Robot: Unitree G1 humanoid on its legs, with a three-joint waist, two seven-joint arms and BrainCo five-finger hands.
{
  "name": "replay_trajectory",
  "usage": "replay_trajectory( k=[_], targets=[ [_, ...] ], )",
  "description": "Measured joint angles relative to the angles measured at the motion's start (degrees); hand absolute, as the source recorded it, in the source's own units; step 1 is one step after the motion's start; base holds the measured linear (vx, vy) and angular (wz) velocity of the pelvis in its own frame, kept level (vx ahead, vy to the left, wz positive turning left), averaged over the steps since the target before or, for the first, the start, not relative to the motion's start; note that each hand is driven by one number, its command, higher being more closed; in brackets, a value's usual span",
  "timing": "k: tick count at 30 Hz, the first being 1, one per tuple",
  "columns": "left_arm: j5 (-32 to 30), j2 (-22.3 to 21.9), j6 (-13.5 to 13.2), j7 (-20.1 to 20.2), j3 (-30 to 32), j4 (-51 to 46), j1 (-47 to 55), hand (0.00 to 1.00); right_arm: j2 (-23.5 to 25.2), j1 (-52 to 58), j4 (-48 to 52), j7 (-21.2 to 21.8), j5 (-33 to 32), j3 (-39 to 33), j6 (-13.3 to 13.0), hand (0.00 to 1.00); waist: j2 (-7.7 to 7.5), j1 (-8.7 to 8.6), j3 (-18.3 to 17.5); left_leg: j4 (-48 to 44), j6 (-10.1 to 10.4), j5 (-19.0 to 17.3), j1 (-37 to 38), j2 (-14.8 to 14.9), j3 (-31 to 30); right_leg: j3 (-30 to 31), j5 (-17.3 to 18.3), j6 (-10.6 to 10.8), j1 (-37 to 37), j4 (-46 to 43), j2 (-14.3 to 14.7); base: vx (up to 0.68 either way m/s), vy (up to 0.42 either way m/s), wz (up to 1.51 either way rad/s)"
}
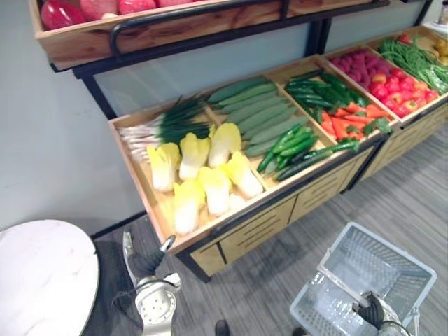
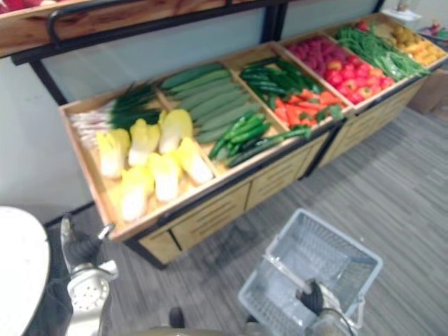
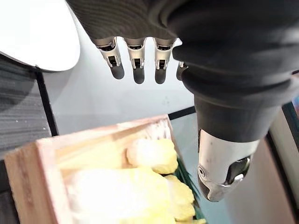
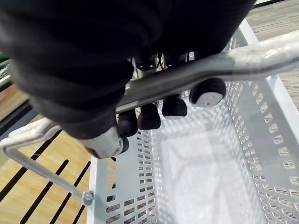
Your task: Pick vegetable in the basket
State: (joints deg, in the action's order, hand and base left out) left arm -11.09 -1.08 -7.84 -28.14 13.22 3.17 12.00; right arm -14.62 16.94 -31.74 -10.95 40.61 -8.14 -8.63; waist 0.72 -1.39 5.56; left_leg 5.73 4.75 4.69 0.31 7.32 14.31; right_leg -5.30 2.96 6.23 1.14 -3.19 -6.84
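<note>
A grey plank floor (image 1: 399, 182) runs up to a pale wall (image 1: 49, 140), and against that wall stands a long wooden produce stand (image 1: 280, 210) of open compartments, with an upper shelf (image 1: 84, 38) of red produce above its back edge. In the stand's leftmost compartment lie scallions (image 1: 164, 126) at the back and yellow napa cabbages (image 1: 210, 168) in front of them. Pale green cucumbers (image 1: 255, 115), small dark cucumbers (image 1: 290, 143), carrots (image 1: 346, 115), red vegetables (image 1: 392, 84) and green beans (image 1: 413, 59) follow toward the stand's right end. A round white table (image 1: 42, 273) sits off the stand's front left corner. The left hand (image 1: 145, 264) hangs just before that same corner, raised toward the cabbage compartment. Its fingers (image 3: 135, 65) are straight and slightly spread, its thumb (image 3: 219, 177) stands apart, and it holds nothing. The right hand (image 1: 372, 311) is in front of the stand's middle, its fingers (image 4: 149, 116) curled tightly round the handle (image 4: 243, 60) of a grey mesh basket (image 4: 266, 121) that hangs below it over the floor. The cabbages lie in the stand untouched, long axes running roughly front to back, with white bases toward the stand's front edge and yellow leaf tips toward its back.
</note>
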Motion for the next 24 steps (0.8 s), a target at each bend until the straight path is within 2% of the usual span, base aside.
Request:
replay_trajectory(
  k=[5, 8, 9, 19, 24],
  targets=[
    [-1.52, 1.66, 1.36, -1.15, 0.56, 0.72, -4.17, 0.00, -0.02, -0.46, 0.62, 0.00, 0.00, 0.05, 0.01, 1.00, 0.00, -0.15, -0.09, -0.24, 0.08, -0.13, 0.35, 0.43, 2.51, 2.55, -1.47, -0.21, 0.55, 1.14, 0.91, 0.06, -0.006, -0.30],
    [-2.89, 1.71, 2.40, -2.00, 0.71, 3.28, -6.52, 0.00, -0.06, -0.39, 1.26, 0.11, 0.01, 0.08, 0.02, 1.00, 0.02, -0.81, -0.11, -0.22, 0.30, -0.30, 0.86, 0.65, 2.80, 3.05, -1.50, -0.22, 0.58, 1.18, 1.12, 0.02, -0.006, -0.11],
    [-3.24, 1.85, 2.70, -2.41, 0.91, 3.95, -6.77, 0.00, -0.06, -0.43, 1.69, 0.14, 0.01, 0.11, 0.00, 1.00, 0.03, -1.52, -0.11, -0.22, 0.44, -0.42, 0.89, 0.74, 2.83, 3.08, -1.50, -0.22, 0.61, 1.18, 1.20, -0.01, 0.000, -0.04],
    [-3.06, 4.16, 4.76, -5.96, 8.00, 14.26, -11.07, 0.00, -1.40, -1.00, 2.07, 0.14, -0.02, 1.81, -0.10, 1.00, -0.01, -1.86, -0.15, 0.07, 0.71, -0.67, -0.29, 1.27, 5.60, 5.75, -2.60, -0.38, 3.31, 2.34, 1.90, -0.02, 0.001, -0.16],
    [-2.51, 5.99, 5.43, -7.79, 8.79, 18.12, -13.06, 0.00, -2.40, -1.35, 2.08, 0.16, -0.06, 2.47, -0.20, 1.00, -0.21, -1.91, -0.05, -0.09, 0.60, -0.57, -2.28, 1.26, 6.02, 6.15, -3.76, -0.55, 5.06, 3.27, 1.97, 0.03, 0.000, -0.06]
  ],
)
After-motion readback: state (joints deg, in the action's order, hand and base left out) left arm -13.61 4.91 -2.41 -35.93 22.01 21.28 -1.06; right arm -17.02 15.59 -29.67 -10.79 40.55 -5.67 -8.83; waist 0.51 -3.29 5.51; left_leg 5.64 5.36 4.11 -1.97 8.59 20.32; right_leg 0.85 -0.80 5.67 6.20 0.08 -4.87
